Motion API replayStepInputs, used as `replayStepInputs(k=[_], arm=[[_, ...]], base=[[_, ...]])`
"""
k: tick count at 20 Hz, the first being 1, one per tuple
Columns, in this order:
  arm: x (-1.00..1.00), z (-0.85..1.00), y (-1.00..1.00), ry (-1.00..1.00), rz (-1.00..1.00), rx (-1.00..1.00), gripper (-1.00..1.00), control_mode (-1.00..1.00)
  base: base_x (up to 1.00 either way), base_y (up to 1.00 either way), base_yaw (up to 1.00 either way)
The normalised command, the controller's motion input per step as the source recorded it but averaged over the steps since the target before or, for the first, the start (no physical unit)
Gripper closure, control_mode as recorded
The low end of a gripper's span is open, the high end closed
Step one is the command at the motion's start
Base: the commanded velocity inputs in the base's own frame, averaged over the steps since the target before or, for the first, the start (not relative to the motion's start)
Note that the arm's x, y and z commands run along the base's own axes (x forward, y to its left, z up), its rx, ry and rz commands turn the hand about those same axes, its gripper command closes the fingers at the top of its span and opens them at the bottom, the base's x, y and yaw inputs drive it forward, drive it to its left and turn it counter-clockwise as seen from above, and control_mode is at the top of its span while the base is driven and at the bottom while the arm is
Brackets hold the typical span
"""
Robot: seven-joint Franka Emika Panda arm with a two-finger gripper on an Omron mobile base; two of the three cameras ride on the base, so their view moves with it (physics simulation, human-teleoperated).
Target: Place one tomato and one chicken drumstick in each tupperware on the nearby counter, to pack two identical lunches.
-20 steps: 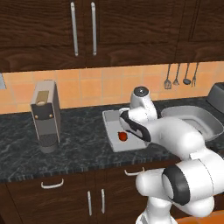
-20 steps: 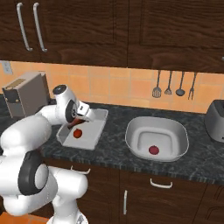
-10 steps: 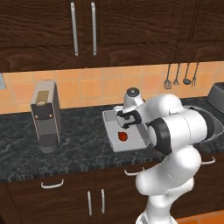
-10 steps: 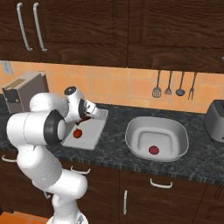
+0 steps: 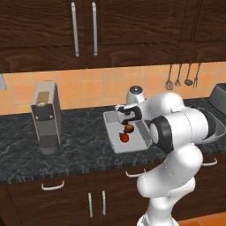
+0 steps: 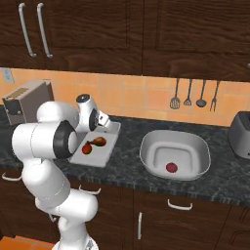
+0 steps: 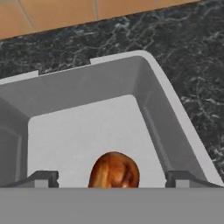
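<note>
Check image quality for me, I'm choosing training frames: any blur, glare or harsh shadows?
Left base view: sharp, evenly lit, soft sheen on the arm. Right base view: same flat light, no glare. Hand view: crisp chicken drumstick in the rectangular tupperware, walls softly shaded.

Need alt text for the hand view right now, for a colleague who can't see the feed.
A brown chicken drumstick sits between the open claw tips, over the pale grey floor of the rectangular tupperware. Beyond the tub's far wall lie the dark marbled counter and an orange tiled backsplash.
</note>
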Motion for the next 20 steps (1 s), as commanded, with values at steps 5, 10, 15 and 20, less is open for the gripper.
replayStepInputs(k=[5,10,15,20], arm=[[-0.20,0.45,-0.01,-0.02,0.00,-0.02,-1.00,-1.00],[-0.84,0.63,-0.20,0.11,0.05,0.13,-1.00,-1.00],[-1.00,0.09,-0.25,0.14,0.18,0.00,-1.00,-1.00],[-1.00,0.11,-0.10,0.05,0.11,-0.08,-1.00,-1.00]], base=[[0.00,0.00,0.00],[0.00,0.00,0.00],[0.00,0.00,0.00],[0.00,0.00,0.00]])
